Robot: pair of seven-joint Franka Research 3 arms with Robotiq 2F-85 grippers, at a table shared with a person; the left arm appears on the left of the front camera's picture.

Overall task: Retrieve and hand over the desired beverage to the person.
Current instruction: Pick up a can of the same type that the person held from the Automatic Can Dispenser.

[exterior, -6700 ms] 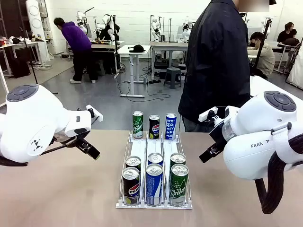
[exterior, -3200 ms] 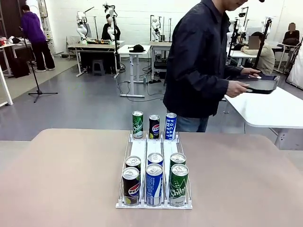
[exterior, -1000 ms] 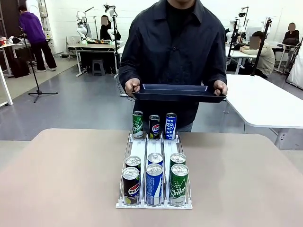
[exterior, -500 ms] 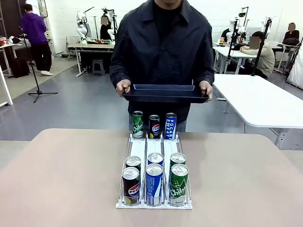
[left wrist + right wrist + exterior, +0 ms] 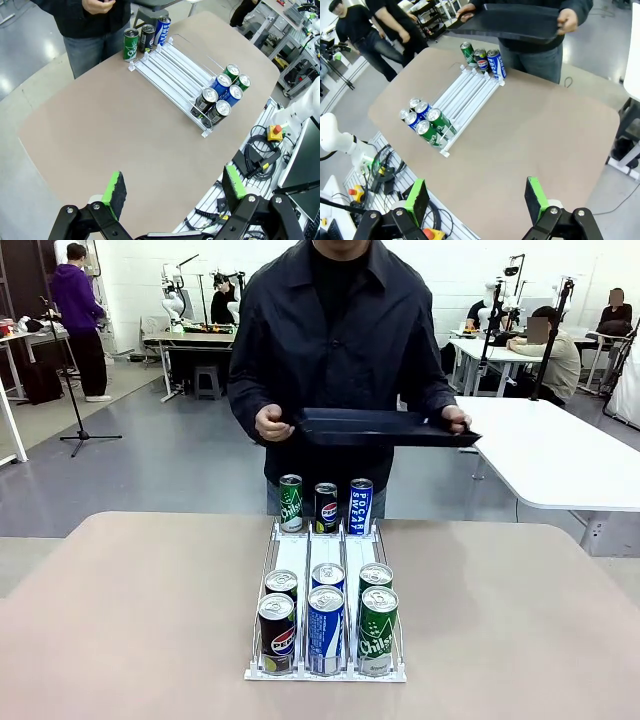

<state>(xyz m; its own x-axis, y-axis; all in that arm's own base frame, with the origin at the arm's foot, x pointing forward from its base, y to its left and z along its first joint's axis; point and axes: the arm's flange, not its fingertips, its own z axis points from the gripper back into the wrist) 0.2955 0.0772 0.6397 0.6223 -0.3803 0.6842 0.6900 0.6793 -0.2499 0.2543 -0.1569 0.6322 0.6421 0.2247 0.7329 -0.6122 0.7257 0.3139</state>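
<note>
The person [image 5: 345,340], in a dark jacket, stands at the table's far side and holds a flat black tray [image 5: 385,427] at waist height. A white wire rack [image 5: 325,558] on the table holds the beverage cans. At its far end stand a green can [image 5: 291,503], a black Pepsi can [image 5: 326,507] and a blue can [image 5: 360,506]. Several more cans crowd its near end [image 5: 325,625]. My left gripper [image 5: 174,184] hangs open high above the table, far from the rack [image 5: 170,57]. My right gripper [image 5: 476,194] is open too, high up and well back from the rack [image 5: 470,95] and tray [image 5: 505,22].
A white table [image 5: 560,455] stands behind the person at the right. Other people and work tables are farther back. Cables and a yellow emergency-stop box [image 5: 275,132] lie below the table's near edge. Bare tabletop lies on both sides of the rack.
The person has shifted the tray toward picture right and tilted it slightly. Earlier, both arms left the front view and the person fetched the tray from the white table.
</note>
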